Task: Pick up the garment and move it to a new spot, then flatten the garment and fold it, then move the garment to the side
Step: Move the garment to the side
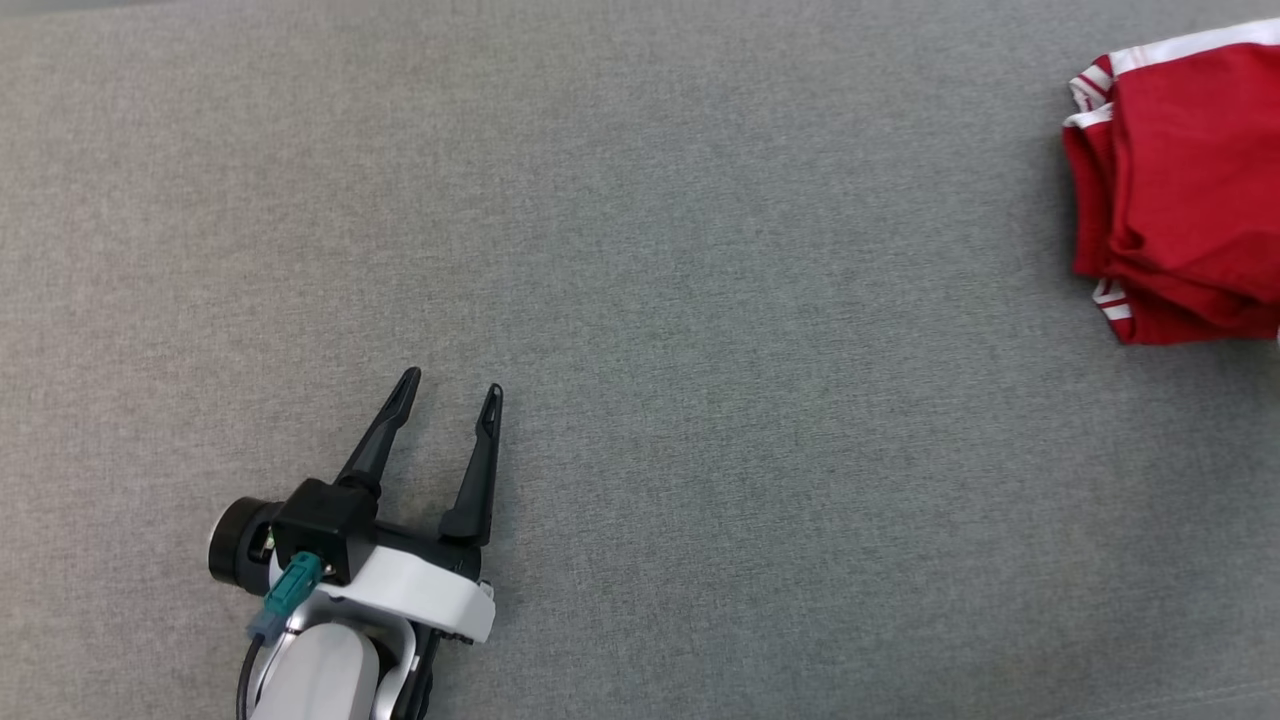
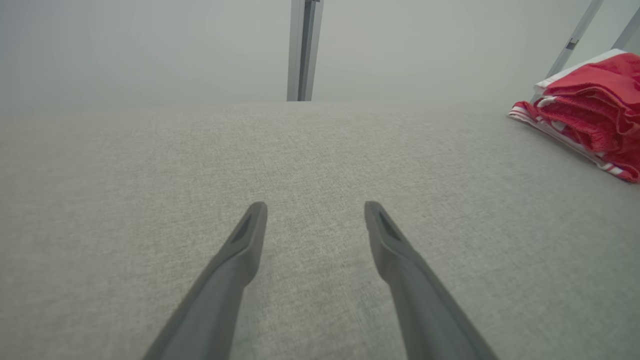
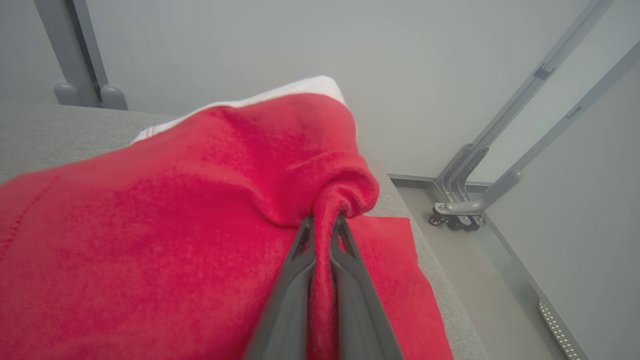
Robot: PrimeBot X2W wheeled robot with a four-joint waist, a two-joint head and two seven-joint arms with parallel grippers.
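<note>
The grey fabric table is viewed from above by the head camera, facing down. It is skimmed low by the left wrist camera, toward its far edge. The red garment at the right edge, met very close by the right wrist camera, is shared by all.

Loads of bare grey tabletop to pass over between the left gripper and the garment. What's in the way: that red heap at the right edge, and a metal post at the back.
</note>
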